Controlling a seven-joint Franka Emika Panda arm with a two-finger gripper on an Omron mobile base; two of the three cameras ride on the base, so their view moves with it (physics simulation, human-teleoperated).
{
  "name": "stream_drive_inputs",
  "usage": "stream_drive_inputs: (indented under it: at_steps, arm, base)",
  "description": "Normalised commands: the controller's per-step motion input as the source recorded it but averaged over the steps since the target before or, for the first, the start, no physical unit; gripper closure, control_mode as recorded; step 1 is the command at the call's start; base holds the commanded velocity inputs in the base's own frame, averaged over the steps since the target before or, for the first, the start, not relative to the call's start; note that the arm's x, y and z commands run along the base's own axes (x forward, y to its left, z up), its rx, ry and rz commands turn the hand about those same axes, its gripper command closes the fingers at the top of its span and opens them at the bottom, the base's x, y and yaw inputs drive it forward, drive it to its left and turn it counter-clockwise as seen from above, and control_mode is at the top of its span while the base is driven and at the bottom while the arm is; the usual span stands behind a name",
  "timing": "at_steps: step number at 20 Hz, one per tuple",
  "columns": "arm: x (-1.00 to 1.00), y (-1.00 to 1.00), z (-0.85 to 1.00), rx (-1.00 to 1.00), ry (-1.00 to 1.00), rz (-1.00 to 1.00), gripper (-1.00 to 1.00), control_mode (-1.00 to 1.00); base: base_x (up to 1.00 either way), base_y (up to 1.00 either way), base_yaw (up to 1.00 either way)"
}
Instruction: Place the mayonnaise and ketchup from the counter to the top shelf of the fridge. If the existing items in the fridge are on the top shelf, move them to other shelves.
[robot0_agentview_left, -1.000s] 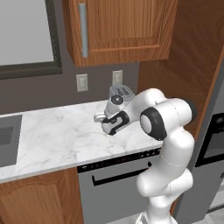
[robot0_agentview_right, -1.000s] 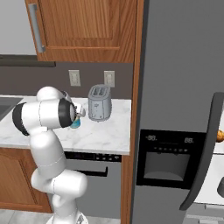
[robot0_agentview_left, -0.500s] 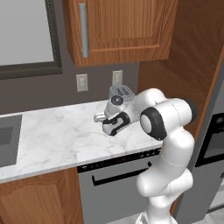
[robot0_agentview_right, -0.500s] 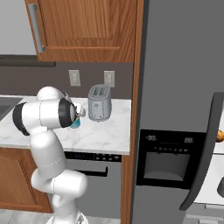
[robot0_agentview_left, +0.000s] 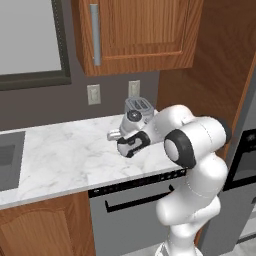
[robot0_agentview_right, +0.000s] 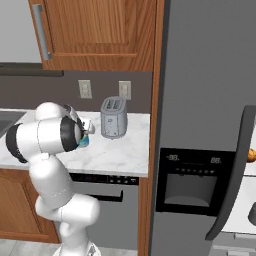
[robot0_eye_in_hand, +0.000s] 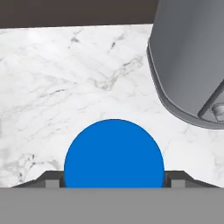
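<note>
Even, diffuse rendered lighting in all views. No glare. Soft faint shadows on the counter (robot0_agentview_left: 65, 150). Edges slightly pixelated; no lens distortion.

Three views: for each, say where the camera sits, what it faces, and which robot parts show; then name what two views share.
Left base view: behind the arm, on its left, facing down over the counter and toaster; arm at lower right.
Right base view: behind, on its right, facing counter and fridge; arm at lower left.
Hand view: on the hand, looking down on the mayonnaise; fingertips flank it.
Shared: all three show toaster and counter.
</note>
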Motion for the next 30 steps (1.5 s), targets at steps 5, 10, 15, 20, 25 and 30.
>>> stream_drive_inputs:
  at_steps: [5, 10, 15, 20, 25, 30]
  arm:
    - [-0.98, 0.00, 0.88, 0.00, 0.00, 0.00, 1.00, -1.00]
    - [-1.00, 0.00, 1.00, 0.00, 0.00, 0.00, 1.00, -1.00]
    - [-1.00, 0.00, 1.00, 0.00, 0.00, 0.00, 1.00, -1.00]
    - [-1.00, -0.01, 1.00, 0.00, 0.00, 0.00, 1.00, -1.00]
    - [-1.00, -0.08, 1.00, 0.00, 0.00, -0.01, 1.00, -1.00]
    - [-1.00, -0.14, 0.94, 0.00, 0.00, 0.00, 1.00, -1.00]
  base:
    - [0.00, 0.00, 0.00]
    - [0.00, 0.00, 0.00]
    - [0.00, 0.00, 0.00]
    - [0.00, 0.00, 0.00]
    - [0.00, 0.00, 0.00]
    - [0.00, 0.00, 0.00]
